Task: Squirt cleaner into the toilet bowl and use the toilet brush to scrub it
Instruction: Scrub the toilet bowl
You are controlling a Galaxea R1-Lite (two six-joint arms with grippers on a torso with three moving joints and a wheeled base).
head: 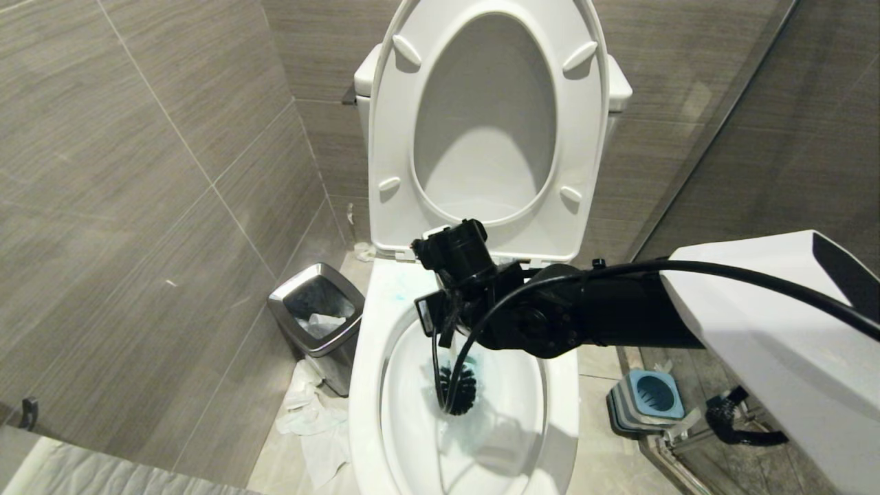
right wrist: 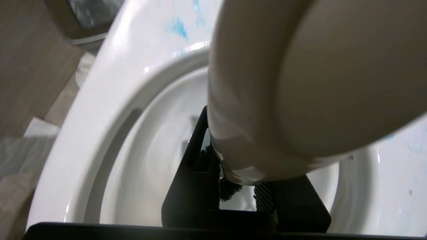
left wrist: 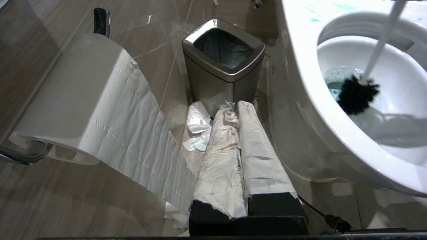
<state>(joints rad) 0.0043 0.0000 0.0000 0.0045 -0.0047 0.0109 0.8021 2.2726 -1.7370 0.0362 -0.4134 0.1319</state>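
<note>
While my right pincer (right wrist: pixel 237 200) clamps the slim pale grey-white toilet brush (left wrist: pixel 358 95) high on its stiff, light, slippery-looking handle, its black bristles sit inside the glossy white ceramic toilet bowl (head: pixel 364 412); left pincer (left wrist: pixel 238 156) clenched, idle beside it.

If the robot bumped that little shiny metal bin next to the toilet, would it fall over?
The small chrome-rimmed trash bin would probably slide or wobble rather than topple: it looks squat, with flat sides. It is likely light, since only a thin black liner and some paper show inside. The crumpled white tissue at its base is soft and would hardly stop it.
</note>
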